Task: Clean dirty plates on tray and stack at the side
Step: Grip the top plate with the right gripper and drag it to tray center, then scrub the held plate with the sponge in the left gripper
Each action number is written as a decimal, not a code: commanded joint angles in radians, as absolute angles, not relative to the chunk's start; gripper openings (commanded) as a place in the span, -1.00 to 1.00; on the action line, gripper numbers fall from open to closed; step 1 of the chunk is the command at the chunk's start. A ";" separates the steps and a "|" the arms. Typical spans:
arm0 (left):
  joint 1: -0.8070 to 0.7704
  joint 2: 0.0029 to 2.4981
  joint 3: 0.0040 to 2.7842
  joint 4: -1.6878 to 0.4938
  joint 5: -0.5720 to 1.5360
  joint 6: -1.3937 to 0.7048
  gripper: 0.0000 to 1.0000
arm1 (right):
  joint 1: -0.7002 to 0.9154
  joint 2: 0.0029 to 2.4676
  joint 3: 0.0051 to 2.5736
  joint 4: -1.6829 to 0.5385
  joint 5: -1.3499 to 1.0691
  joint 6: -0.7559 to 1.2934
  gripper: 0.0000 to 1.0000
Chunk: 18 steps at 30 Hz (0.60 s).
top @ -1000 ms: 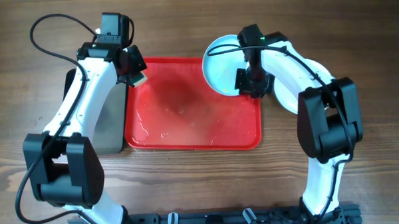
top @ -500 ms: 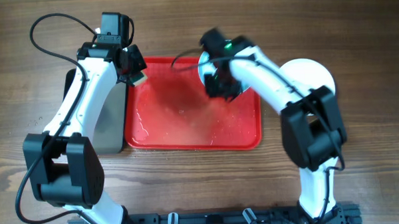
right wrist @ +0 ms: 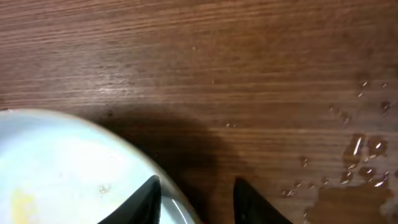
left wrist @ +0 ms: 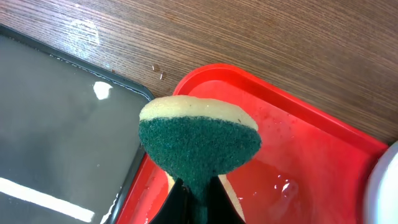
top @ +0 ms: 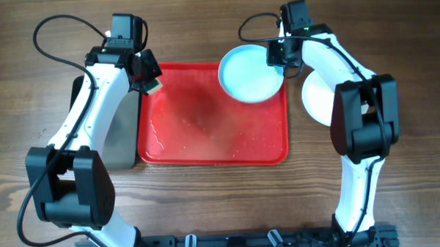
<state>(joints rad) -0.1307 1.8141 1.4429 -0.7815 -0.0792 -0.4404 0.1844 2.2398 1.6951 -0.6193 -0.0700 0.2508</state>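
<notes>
The right gripper (top: 276,54) had swung back from mid-tray and the mint-blue plate (top: 248,75) lay beneath it, on the far corner of the red tray (top: 206,155). Its jaws stood parted astride the rim, so scrubbing looked possible. The left gripper (top: 149,78) pinched a sponge (left wrist: 199,140), well apart. A white plate (top: 316,107) lay under the right arm.

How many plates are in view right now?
2. One pale mint-blue round plate sits over the far right corner of the red rectangular plastic tray. One white round plate lies right of the tray, partly under the right arm. Others may be hidden.
</notes>
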 commanded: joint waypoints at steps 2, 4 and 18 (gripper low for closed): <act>-0.133 1.820 1.438 -0.779 -0.072 -0.456 -0.92 | 0.182 2.251 1.707 -0.629 -0.060 0.208 -0.57; -0.133 1.820 1.438 -0.778 -0.072 -0.456 -0.92 | 0.182 2.247 1.707 -0.673 -0.091 0.200 -0.91; -0.133 1.820 1.438 -0.778 -0.072 -0.457 -0.92 | 0.474 2.136 1.662 -0.924 -0.150 0.479 -0.91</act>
<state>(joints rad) -0.1307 1.8141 1.4429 -0.7815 -0.0792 -0.4404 0.4442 2.1525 1.6962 -0.9421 -0.1429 0.3313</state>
